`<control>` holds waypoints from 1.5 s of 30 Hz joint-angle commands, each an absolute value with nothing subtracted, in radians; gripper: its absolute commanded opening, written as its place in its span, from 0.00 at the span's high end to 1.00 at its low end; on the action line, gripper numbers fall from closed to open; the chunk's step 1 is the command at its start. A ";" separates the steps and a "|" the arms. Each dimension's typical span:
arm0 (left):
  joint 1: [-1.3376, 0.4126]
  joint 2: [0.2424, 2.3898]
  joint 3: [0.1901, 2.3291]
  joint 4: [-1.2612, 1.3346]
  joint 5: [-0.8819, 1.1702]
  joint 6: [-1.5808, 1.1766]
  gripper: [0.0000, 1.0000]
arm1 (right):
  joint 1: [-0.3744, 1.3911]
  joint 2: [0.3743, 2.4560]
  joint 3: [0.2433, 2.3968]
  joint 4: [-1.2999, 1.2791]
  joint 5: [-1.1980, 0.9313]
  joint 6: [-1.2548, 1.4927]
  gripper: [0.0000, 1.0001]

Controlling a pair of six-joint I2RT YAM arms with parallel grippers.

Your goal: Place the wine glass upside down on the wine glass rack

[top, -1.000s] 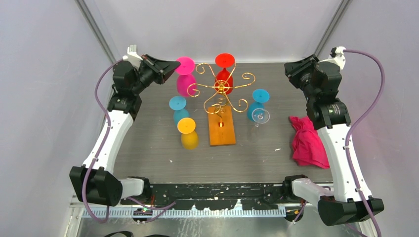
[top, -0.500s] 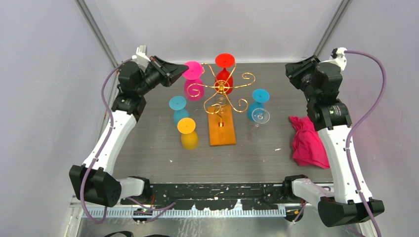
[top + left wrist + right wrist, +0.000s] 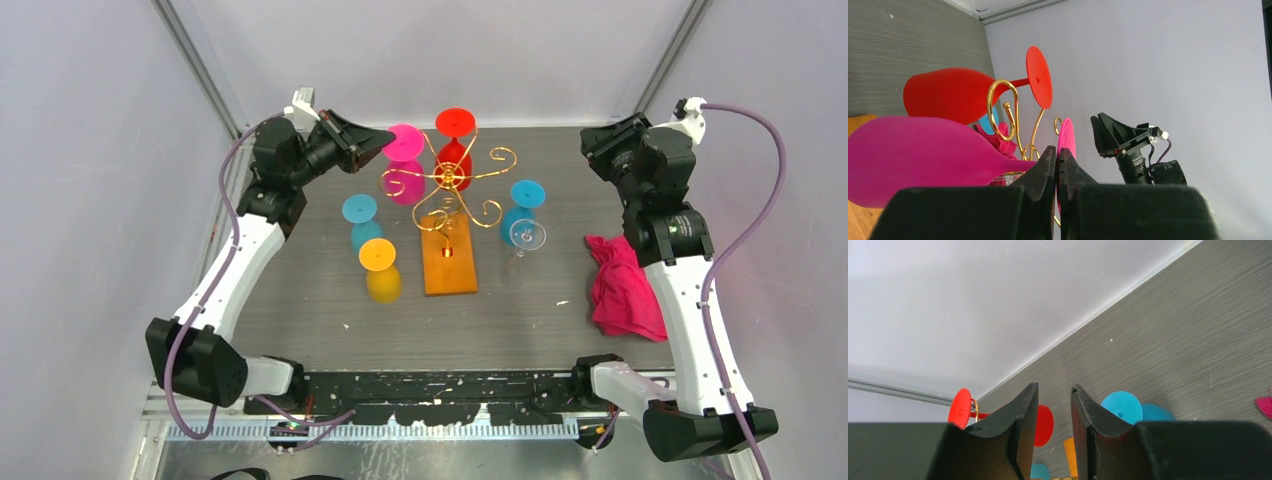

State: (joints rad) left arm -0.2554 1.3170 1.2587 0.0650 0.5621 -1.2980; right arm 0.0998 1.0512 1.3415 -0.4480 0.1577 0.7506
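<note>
Left pincer (image 3: 1055, 159): you have it clamped on the pink wine glass (image 3: 408, 180) stem.
Wine glass: foot up, against the wine glass rack (image 3: 448, 178)'s left scrolls, near the bench (image 3: 540, 300)'s far edge.
Right pincer (image 3: 1054, 390): fingers apart, at the far right corner.

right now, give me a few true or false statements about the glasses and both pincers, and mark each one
1. The left pincer is shut on the stem of the magenta glass. True.
2. The red glass stands on the table. False: the red glass hangs upside down with its stem in a gold arm of the rack.
3. The right pincer grips the pink cloth. False: the right pincer is open and empty, and the pink cloth lies on the table.
4. A yellow glass stands upside down left of the rack's wooden base in the top view. True.
</note>
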 commanded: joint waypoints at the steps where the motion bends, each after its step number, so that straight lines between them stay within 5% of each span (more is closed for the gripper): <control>1: -0.272 1.337 1.312 0.124 0.592 -1.296 0.99 | 0.090 1.028 1.359 -0.430 0.183 0.736 0.64; 45: -0.304 1.533 1.427 0.223 0.541 -1.324 1.00 | 0.066 1.060 1.381 -0.408 0.187 0.721 0.64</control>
